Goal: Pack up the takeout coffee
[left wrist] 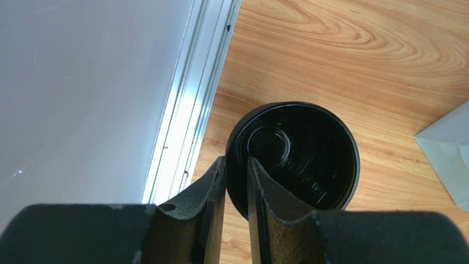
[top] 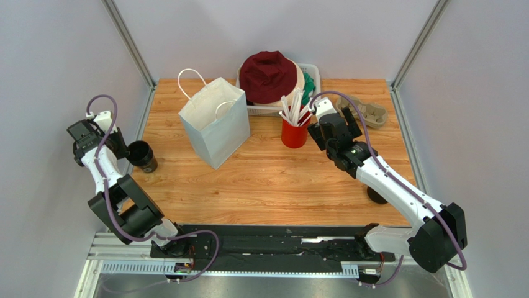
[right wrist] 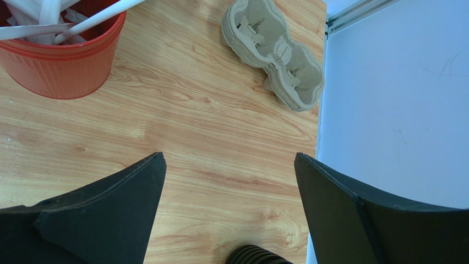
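Tabletop (top: 279,180); wrist view reveals left claw (left wrist: 235,187) still part open astride cup's rim.

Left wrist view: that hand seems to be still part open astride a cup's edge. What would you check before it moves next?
1. Left hand on the dark cup, one finger inside the rim and one outside: ok.
2. Cup standing upright on the table: ok.
3. Lid on the cup: not ok, its mouth is open.
4. White paper bag standing with its top open: ok.
5. Right hand open and off to the far side of the bag, by the red cup: ok.
6. Grip firm enough to lift the cup: not yet, the fingers are still part open.
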You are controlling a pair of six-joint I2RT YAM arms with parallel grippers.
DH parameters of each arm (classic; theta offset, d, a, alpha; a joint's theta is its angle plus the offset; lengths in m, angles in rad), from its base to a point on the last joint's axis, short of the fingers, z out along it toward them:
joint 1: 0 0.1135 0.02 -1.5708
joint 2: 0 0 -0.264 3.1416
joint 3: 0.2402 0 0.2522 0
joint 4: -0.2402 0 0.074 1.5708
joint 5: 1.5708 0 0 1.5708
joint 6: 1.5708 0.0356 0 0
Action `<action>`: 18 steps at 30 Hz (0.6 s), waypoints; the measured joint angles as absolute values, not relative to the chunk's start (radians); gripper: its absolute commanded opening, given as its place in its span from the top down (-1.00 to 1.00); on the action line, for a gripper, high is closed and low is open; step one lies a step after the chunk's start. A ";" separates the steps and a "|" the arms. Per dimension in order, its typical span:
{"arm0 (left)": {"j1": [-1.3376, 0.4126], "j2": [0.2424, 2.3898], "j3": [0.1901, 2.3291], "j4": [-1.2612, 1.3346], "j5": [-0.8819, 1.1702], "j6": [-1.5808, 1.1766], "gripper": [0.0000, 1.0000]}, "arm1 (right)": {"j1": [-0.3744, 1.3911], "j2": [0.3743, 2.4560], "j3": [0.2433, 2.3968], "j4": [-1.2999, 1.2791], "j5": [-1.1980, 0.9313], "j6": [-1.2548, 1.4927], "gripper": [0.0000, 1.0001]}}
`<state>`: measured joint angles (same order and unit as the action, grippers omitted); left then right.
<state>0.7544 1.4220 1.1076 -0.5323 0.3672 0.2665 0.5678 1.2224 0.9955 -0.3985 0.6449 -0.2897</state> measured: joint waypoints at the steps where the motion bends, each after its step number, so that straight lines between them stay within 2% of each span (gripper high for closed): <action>1: 0.754 1.423 1.108 -0.531 0.368 0.266 0.40 | 0.568 1.222 0.995 -0.398 0.645 -0.290 -0.87; 18: 0.755 1.423 1.093 -0.511 0.368 0.267 0.44 | 0.568 1.222 0.995 -0.398 0.645 -0.291 -0.87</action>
